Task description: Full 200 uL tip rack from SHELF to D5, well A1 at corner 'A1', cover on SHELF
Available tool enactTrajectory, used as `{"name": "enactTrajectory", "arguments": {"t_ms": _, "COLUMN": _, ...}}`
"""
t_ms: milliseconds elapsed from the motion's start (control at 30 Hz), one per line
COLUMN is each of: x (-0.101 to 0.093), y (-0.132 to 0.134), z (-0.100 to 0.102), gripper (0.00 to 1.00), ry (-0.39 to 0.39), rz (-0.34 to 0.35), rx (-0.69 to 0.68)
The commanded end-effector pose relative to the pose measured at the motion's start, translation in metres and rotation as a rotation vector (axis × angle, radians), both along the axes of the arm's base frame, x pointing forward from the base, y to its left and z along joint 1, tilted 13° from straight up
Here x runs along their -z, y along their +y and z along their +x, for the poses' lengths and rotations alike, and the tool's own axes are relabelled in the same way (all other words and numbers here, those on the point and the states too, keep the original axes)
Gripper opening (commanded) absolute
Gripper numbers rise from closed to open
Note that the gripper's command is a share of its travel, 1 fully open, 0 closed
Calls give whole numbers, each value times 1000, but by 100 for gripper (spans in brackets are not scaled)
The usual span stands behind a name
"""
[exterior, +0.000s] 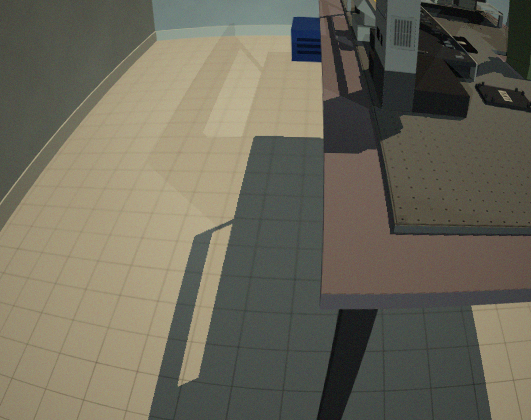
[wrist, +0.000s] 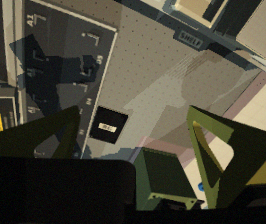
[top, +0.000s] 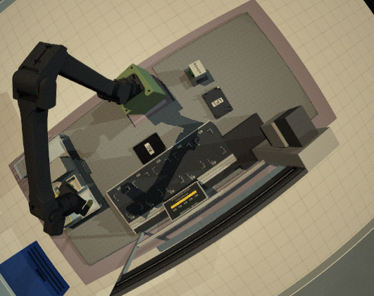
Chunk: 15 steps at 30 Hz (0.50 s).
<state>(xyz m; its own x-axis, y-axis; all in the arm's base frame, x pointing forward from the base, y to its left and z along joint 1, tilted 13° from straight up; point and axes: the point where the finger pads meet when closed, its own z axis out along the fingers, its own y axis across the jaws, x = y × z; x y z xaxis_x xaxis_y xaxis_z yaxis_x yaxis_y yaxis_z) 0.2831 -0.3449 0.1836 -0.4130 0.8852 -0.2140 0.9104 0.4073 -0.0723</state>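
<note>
My gripper [top: 85, 206] is open and empty, hanging above the SHELF [top: 60, 177] at the left end of the bench. The arm hides much of the labware there. I can make out a pale dotted rack top [top: 22, 165], a pale cover [top: 55, 149] and a yellowish item [top: 74, 183]; I cannot tell sizes or fill. In the wrist view the two olive fingers stand wide apart with nothing between them. The SHELF label [wrist: 190, 37] and some labware edges [wrist: 198, 7] are at the top right. The deck plate [top: 169, 170] with its corner brackets holds nothing.
The black RG nest [top: 149, 148] lies between the arm's green base [top: 141, 89] and the deck, and also shows in the wrist view [wrist: 109, 126]. The READY key [top: 197, 70] and another black nest [top: 217, 102] lie further back. The handler's grey head [top: 289, 126] stands at the deck's right end.
</note>
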Motion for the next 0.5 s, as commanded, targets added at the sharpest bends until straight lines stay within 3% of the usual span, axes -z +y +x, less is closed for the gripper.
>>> {"name": "enactTrajectory", "arguments": {"t_ms": 0, "x": -24, "y": -19, "z": 9, "gripper": 100, "ry": -47, "rz": -27, "rx": 67}}
{"name": "enactTrajectory", "arguments": {"t_ms": 467, "x": -40, "y": -87, "z": 15, "gripper": 100, "ry": -112, "rz": -20, "rx": 339}}
